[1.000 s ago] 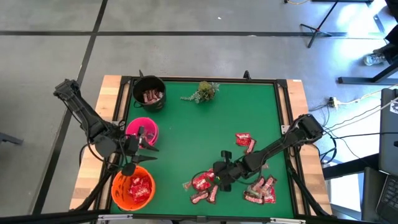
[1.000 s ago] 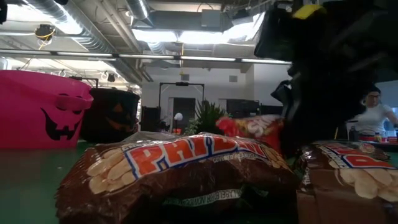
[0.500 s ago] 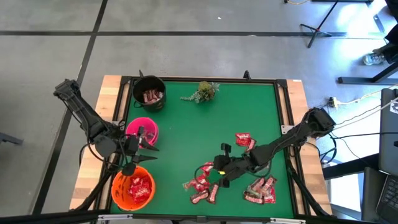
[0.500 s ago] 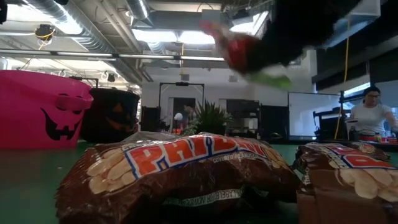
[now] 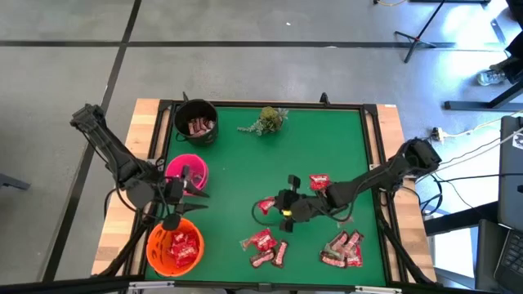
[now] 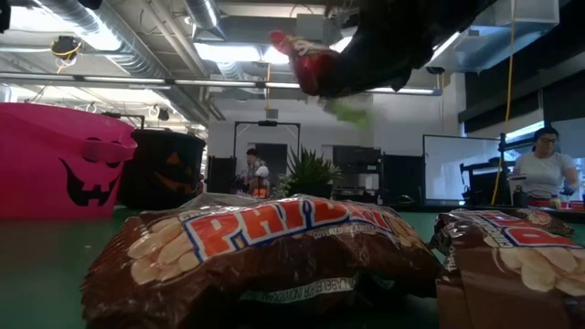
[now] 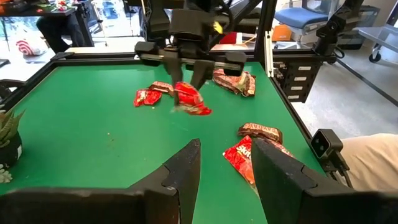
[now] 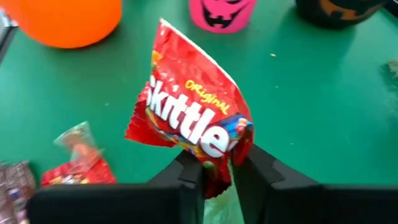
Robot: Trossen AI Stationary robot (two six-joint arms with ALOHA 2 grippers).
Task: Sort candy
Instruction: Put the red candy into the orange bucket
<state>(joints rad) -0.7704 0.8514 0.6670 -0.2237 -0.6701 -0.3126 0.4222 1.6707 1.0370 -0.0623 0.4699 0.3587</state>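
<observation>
My right gripper [image 5: 273, 207] hangs above the middle of the green table [image 5: 245, 163], shut on a red Skittles candy packet [image 8: 189, 118]. More candy lies loose on the mat: red packets and brown bars [image 5: 263, 245] near the front, a second heap [image 5: 341, 249] at the front right, and one red packet [image 5: 319, 183] farther back. My left gripper [image 7: 227, 168] waits open and empty by the pink bowl [image 5: 188, 171] at the table's left. My right gripper pinches one end of the packet [image 8: 214, 163] between its two fingers [image 8: 189, 180]. The fingers slant down toward the table's left. The packet sticks out past the fingertips and is lifted clear of the table [image 6: 306, 59].
Three bowls line the left edge: black [image 5: 196, 122] with brown bars at the back, pink in the middle, orange [image 5: 174, 245] with red packets at the front. A green sprig [image 5: 265, 121] sits at the far edge. Brown bars [image 6: 265, 256] lie by the low camera. A person [image 6: 547, 174] stands beyond the table.
My right gripper has risen from the front candy heap and moved toward the far edge and a little to the left, tipping closer to level. The red packet has come up with it and is now clear of the table.
</observation>
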